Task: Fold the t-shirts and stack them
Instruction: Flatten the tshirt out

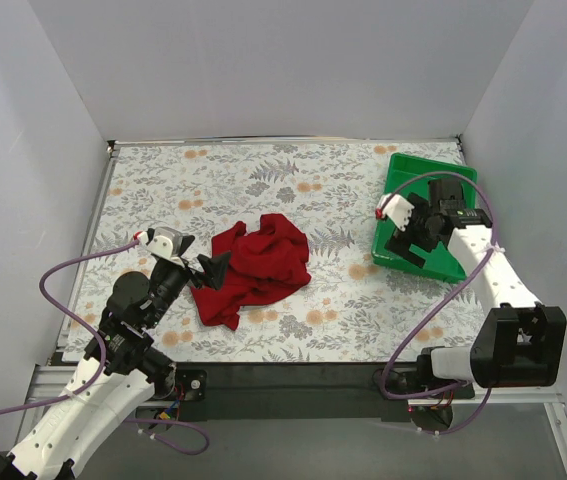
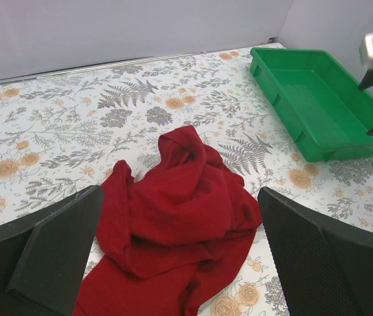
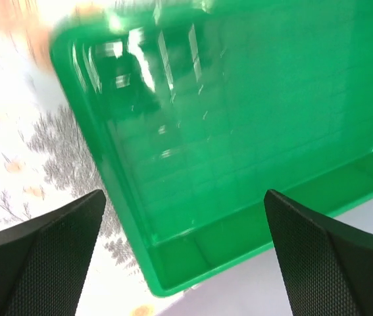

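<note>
Plain dark red soft-cloth short-sleeved t-shirt (image 1: 261, 262) crumpled in a heap on floral-print tabletop (image 1: 213, 180), left of centre, unfolded. Left hand (image 1: 213, 271) spread apart, nothing clamped, at heap's left edge; contact unclear. Right hand (image 3: 184, 194) also spread apart, empty, over green rectangular plastic tray (image 1: 415, 168) at far right, well apart from t-shirt.

Bright, even light fills the booth; the t-shirt (image 1: 260, 262) throws only a faint shadow. The right wrist view is blurred, white glare streaking the green tray (image 3: 239, 131), the tablecloth (image 3: 15, 164) washed out.
</note>
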Robot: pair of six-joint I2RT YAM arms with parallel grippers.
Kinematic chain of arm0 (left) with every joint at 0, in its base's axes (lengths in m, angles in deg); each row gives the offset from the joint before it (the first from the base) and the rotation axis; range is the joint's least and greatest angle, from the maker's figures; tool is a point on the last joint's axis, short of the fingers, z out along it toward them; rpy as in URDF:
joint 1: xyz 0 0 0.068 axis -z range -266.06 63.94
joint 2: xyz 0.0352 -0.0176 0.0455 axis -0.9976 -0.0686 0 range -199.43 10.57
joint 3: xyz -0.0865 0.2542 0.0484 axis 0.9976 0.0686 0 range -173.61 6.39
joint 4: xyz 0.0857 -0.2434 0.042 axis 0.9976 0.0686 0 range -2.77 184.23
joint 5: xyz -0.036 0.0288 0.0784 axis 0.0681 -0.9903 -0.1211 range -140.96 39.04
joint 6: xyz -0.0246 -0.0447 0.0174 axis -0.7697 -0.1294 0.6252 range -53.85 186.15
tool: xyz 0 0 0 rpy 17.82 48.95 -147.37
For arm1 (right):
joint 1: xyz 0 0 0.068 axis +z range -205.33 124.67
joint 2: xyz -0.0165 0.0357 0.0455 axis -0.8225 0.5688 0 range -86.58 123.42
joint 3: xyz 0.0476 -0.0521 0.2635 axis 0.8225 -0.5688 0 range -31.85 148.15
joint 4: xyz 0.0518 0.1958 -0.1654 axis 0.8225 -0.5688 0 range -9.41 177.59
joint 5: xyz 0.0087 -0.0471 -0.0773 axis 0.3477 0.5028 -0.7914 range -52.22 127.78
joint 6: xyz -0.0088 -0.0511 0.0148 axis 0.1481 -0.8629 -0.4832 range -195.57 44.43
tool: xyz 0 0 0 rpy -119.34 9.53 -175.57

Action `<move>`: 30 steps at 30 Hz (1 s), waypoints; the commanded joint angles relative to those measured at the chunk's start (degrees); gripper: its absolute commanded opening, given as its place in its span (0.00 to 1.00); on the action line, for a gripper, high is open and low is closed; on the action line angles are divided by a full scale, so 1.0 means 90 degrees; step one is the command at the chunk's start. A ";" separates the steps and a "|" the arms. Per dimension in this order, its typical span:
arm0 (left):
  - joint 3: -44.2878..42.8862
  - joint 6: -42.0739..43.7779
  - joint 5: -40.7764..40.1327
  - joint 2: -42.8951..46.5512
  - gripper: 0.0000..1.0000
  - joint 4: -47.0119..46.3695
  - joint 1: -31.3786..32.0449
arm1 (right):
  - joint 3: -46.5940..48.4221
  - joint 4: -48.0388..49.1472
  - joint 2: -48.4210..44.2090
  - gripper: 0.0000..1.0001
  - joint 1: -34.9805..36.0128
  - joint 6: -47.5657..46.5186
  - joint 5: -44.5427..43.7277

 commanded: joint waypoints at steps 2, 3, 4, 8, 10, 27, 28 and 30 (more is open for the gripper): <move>0.0038 0.0082 0.0053 -0.0022 0.98 -0.0045 -0.0024 | 0.0939 0.0005 0.0418 0.95 0.0327 0.2222 0.1120; 0.0038 0.0082 0.0053 -0.0032 0.98 -0.0045 -0.0014 | 0.1259 0.0092 0.0634 0.98 0.0376 0.2933 0.1092; 0.0038 0.0082 0.0043 -0.0032 0.98 -0.0045 -0.0024 | 0.1398 0.0200 0.0858 0.98 0.0406 0.3955 0.0956; 0.0038 0.0082 0.0033 -0.0051 0.98 -0.0045 -0.0014 | 0.1711 0.1065 0.1845 0.98 0.0600 0.6169 0.0225; 0.0038 0.0073 0.0004 -0.0042 0.98 -0.0035 -0.0024 | 0.1847 0.1342 0.2061 0.98 0.0737 0.6698 -0.0651; 0.0057 0.0053 0.0053 -0.0119 0.98 -0.0074 -0.0014 | 0.1605 0.1948 0.3137 0.50 0.0836 0.6037 -0.2053; 0.0057 0.0053 0.0062 -0.0129 0.98 -0.0074 -0.0024 | 0.1508 0.1978 0.3117 0.39 0.0816 0.5765 -0.2034; 0.0057 0.0053 0.0062 -0.0168 0.98 -0.0094 -0.0024 | 0.1468 0.1988 0.3117 0.37 0.0816 0.5558 -0.2111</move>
